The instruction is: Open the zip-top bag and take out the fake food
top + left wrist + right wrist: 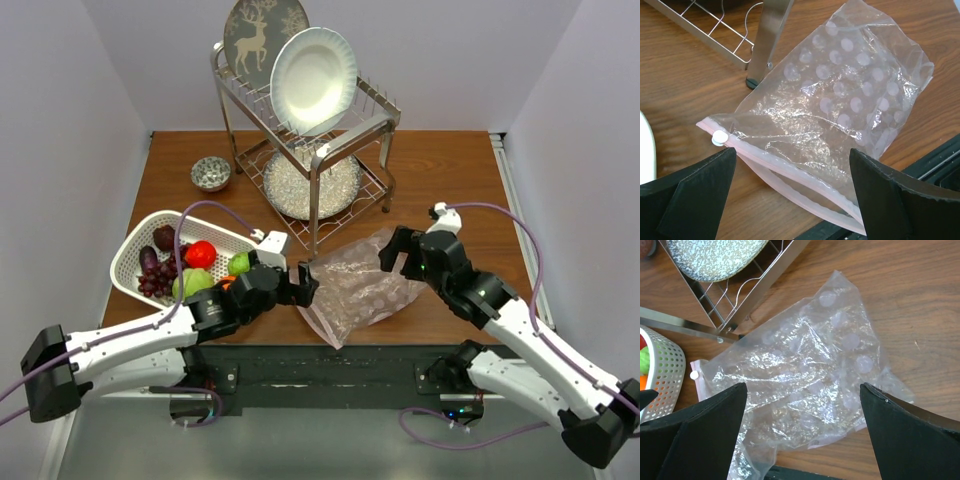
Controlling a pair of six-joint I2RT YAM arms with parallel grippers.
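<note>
Left hand (306, 284) released, right hand (394, 252) released, zip-top bag (360, 288) flat between them

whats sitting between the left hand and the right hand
The zip-top bag lies between the left hand and the right hand, both open; the top view shows this.

1. Top cam sits high, above and behind the arm bases, angled down over the whole table (450, 170) toward the back wall.
2. Left wrist cam is super close, looking down and forward through the spread left gripper (792, 160) at the zip-top bag (840, 100).
3. Right wrist cam rides a bit higher, looking down and forward through the spread right gripper (802, 390).
4. All three share the bag and the dish rack (767, 40) foot; top and right wrist also share the basket (662, 375).
</note>
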